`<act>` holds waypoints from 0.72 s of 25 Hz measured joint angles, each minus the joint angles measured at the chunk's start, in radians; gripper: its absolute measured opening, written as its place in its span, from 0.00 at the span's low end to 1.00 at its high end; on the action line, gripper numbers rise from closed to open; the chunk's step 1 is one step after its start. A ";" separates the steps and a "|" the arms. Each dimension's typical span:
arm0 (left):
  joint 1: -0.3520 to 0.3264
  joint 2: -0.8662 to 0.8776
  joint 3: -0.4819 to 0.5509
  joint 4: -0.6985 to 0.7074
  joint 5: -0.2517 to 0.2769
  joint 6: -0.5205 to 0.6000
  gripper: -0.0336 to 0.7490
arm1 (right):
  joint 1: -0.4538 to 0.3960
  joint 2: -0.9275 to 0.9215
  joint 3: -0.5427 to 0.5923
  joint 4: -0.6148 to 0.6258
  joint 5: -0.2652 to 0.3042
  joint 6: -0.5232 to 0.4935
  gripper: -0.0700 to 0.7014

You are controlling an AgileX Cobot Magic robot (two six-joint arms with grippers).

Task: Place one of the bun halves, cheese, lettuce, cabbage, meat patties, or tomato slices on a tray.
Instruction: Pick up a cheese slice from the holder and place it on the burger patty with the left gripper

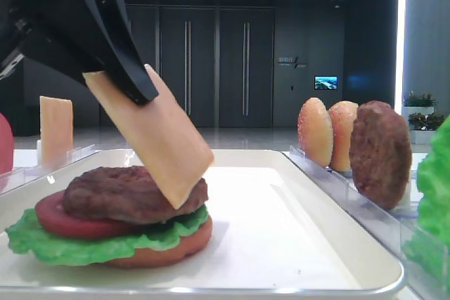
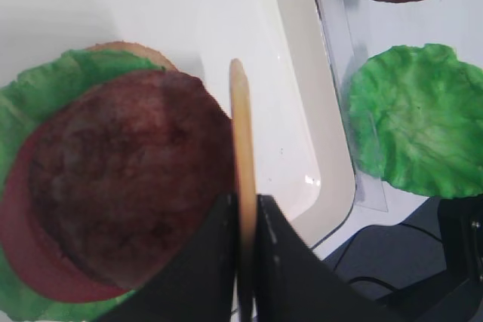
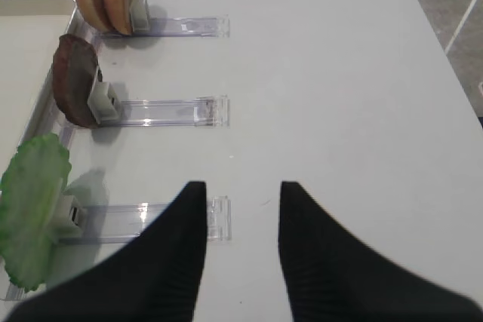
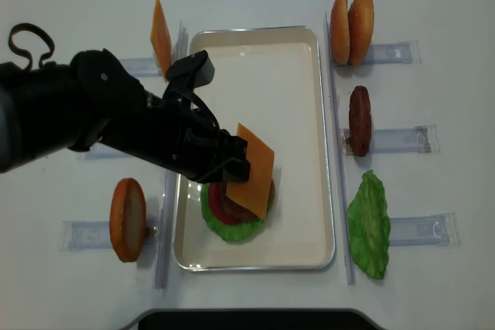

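Observation:
My left gripper (image 4: 232, 161) is shut on a cheese slice (image 4: 254, 168), gripping its upper edge (image 1: 137, 89). The slice (image 1: 158, 138) hangs tilted, and its lower corner reaches the meat patty (image 1: 119, 191). That patty tops a stack of tomato slice (image 4: 219, 205), lettuce (image 4: 232, 229) and bun bottom in the near half of the white tray (image 4: 271, 83). In the left wrist view the cheese (image 2: 241, 133) shows edge-on between the fingers (image 2: 244, 201), beside the patty (image 2: 128, 171). My right gripper (image 3: 241, 194) is open over bare table, right of the tray.
Clear holder strips flank the tray. On its left stand a second cheese slice (image 4: 160, 36) and a bun half (image 4: 128, 218). On its right stand two bun halves (image 4: 352, 28), a patty (image 4: 360, 120) and a lettuce leaf (image 4: 370, 222).

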 joint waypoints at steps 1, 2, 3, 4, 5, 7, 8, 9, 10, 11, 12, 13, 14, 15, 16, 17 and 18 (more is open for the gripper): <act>0.000 0.000 0.000 0.000 0.001 0.000 0.08 | 0.000 0.000 0.000 0.000 0.000 0.000 0.39; 0.000 0.000 0.000 0.000 0.003 0.000 0.08 | 0.000 0.000 0.000 0.000 0.000 0.000 0.39; 0.000 0.000 0.000 0.000 0.004 0.000 0.08 | 0.000 0.000 0.000 0.000 0.000 0.000 0.39; 0.000 0.000 0.000 0.000 0.005 0.000 0.08 | 0.000 0.000 0.000 0.000 0.000 0.000 0.39; 0.000 0.000 0.000 0.000 0.006 0.000 0.08 | 0.000 0.000 0.000 0.000 0.000 0.000 0.39; 0.000 0.000 0.000 0.014 0.006 -0.008 0.10 | 0.000 0.000 0.000 0.000 0.000 0.000 0.39; 0.000 0.000 0.000 0.036 0.007 -0.022 0.12 | 0.000 0.000 0.000 0.000 0.000 0.000 0.39; 0.000 0.000 0.000 0.060 0.009 -0.047 0.15 | 0.000 0.000 0.000 0.000 0.000 0.000 0.39; 0.000 0.000 0.000 0.096 0.015 -0.079 0.19 | 0.000 0.000 0.000 0.000 0.000 0.000 0.39; 0.000 0.000 0.000 0.136 0.021 -0.109 0.24 | 0.000 0.000 0.000 0.000 0.000 0.000 0.39; 0.000 0.000 0.000 0.179 0.027 -0.147 0.30 | 0.000 0.000 0.000 0.000 0.000 0.000 0.39; 0.000 -0.002 0.000 0.212 0.031 -0.181 0.36 | 0.000 0.000 0.000 0.000 0.000 0.000 0.39; 0.000 -0.008 0.000 0.247 0.035 -0.208 0.42 | 0.000 0.000 0.000 0.000 0.000 0.000 0.39; 0.000 -0.016 0.000 0.274 0.038 -0.224 0.47 | 0.000 0.000 0.000 0.000 0.000 0.000 0.39; 0.000 -0.029 0.000 0.291 0.038 -0.237 0.51 | 0.000 0.000 0.000 0.000 0.000 0.000 0.39; 0.003 -0.045 0.000 0.304 0.040 -0.247 0.54 | 0.000 0.000 0.000 0.000 0.000 0.000 0.39; 0.009 -0.063 0.000 0.312 0.040 -0.255 0.56 | 0.000 0.000 0.000 0.000 0.000 0.000 0.39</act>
